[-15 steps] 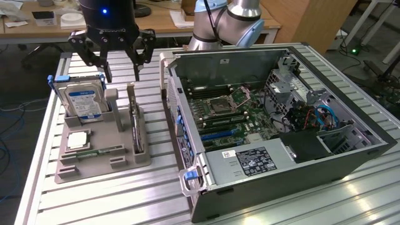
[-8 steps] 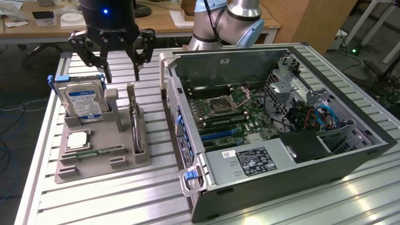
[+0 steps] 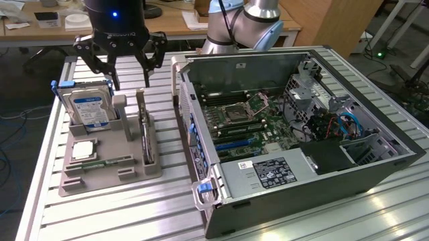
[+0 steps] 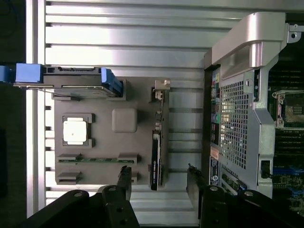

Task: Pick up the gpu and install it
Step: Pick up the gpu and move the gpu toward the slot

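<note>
The end effector (image 3: 130,80) is hovering empty, jaws spread wide, over the gpu (image 3: 143,131), which is standing on edge in the grey holder (image 3: 100,182) (hard drive (image 3: 90,111) just beside). Likely risk: a finger coming down off-centre, striking the card's thin edge and jamming or tipping it.

A slotted aluminium table (image 3: 120,216) is catching glare. Far behind it, a wooden desk (image 3: 171,25) is carrying papers (image 3: 194,20), and cables (image 3: 10,116) are trailing over dark floor (image 3: 10,201) at the exterior view's left.

Clear room above the gpu (image 3: 144,128), between hard drive (image 3: 90,108) and computer case (image 3: 362,178).
</note>
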Tool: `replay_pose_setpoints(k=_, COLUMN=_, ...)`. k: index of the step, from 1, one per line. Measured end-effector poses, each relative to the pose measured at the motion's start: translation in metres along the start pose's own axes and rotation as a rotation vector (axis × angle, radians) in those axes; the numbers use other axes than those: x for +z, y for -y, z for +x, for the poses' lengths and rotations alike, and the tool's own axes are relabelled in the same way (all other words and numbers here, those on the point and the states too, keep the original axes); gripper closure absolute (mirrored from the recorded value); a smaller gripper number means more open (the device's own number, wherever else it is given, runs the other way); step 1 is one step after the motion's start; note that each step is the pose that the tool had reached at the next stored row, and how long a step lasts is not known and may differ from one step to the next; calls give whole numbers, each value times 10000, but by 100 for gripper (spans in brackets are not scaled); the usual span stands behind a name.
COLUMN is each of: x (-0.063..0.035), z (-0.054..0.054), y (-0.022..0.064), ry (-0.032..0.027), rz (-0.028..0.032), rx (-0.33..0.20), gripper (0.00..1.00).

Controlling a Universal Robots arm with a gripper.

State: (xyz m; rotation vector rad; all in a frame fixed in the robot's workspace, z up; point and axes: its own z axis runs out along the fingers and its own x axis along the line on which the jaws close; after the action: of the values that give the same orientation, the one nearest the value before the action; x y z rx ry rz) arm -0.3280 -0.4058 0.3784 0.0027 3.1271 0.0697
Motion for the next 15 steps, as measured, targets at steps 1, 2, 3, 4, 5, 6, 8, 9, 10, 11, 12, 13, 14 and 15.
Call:
replay_pose_setpoints(k=1, x=5, z=1, y=1, ry=-2, rz=1, rx=1, gripper=41)
replay_pose_setpoints(k=2, x=9, z=0, y=1, ry=-2, rz=-2, rx=1, gripper=41)
replay_pose_setpoints(k=3, x=11, z=0, y=2, ry=-3, rz=-3, rx=1, gripper=41)
replay_pose_setpoints(k=4, x=15, z=0, y=2, ry=-1, rz=-5, rx=0, gripper=41)
replay_pose_setpoints(k=5, x=20, z=0, y=3, ry=0, rz=-6, rx=0, gripper=41)
replay_pose_setpoints(k=6, x=26, z=0, y=3, ry=0, rz=-7, rx=0, gripper=41)
replay_pose_setpoints(k=8, x=40, z=0, y=3, ry=-1, rz=-6, rx=0, gripper=41)
replay_pose_setpoints(k=9, x=46, z=0, y=4, ry=-1, rz=-6, rx=0, gripper=41)
replay_pose_setpoints(k=10, x=51, z=0, y=4, ry=0, rz=-6, rx=0, gripper=41)
replay_pose_setpoints(k=11, x=55, z=1, y=5, ry=-1, rz=-6, rx=0, gripper=41)
replay_pose_setpoints(k=12, x=60, z=1, y=5, ry=-2, rz=-5, rx=0, gripper=41)
replay_pose_setpoints(k=13, x=64, z=1, y=6, ry=-2, rz=-5, rx=0, gripper=41)
replay_pose_setpoints(k=14, x=69, z=1, y=6, ry=-1, rz=-6, rx=0, gripper=41)
replay_pose_setpoints(k=15, x=74, z=1, y=6, ry=0, rz=-6, rx=0, gripper=41)
